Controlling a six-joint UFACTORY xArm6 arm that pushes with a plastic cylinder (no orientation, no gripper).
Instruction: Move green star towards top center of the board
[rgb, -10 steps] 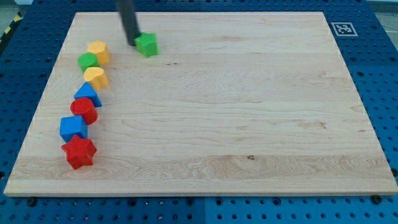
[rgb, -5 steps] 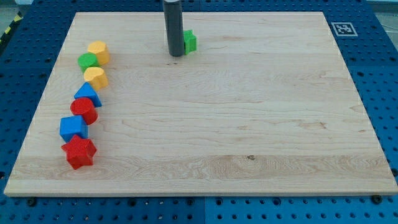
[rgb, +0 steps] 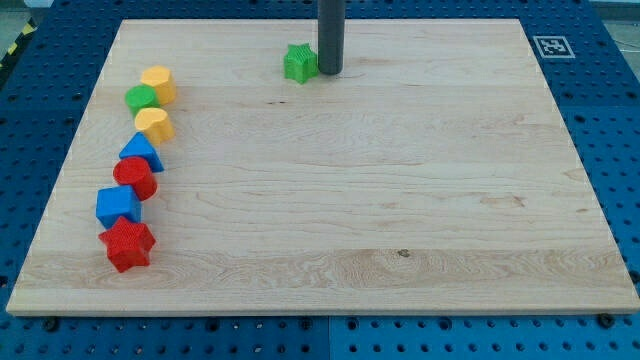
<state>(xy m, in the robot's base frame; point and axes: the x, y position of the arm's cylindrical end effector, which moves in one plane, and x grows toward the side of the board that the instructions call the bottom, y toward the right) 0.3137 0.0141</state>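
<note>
Rod, dark, straight and gripperless, my tip (rgb: 329, 71) set just beside the right of the green star (rgb: 299, 62) near the board's (rgb: 400, 180) top centre: star small, matte, hard plastic, probably light and free-sliding on smooth pale wood, best pushed square against a flat flank.

The only part of the arm in view is a straight rod (rgb: 330, 35), round in section and dark grey to near black. Its surface is smooth and matte, with a faint lighter sheen down one side. It keeps one width along its visible length. My tip (rgb: 330, 72) ends blunt and flat. No cables, screws or markings show.
</note>
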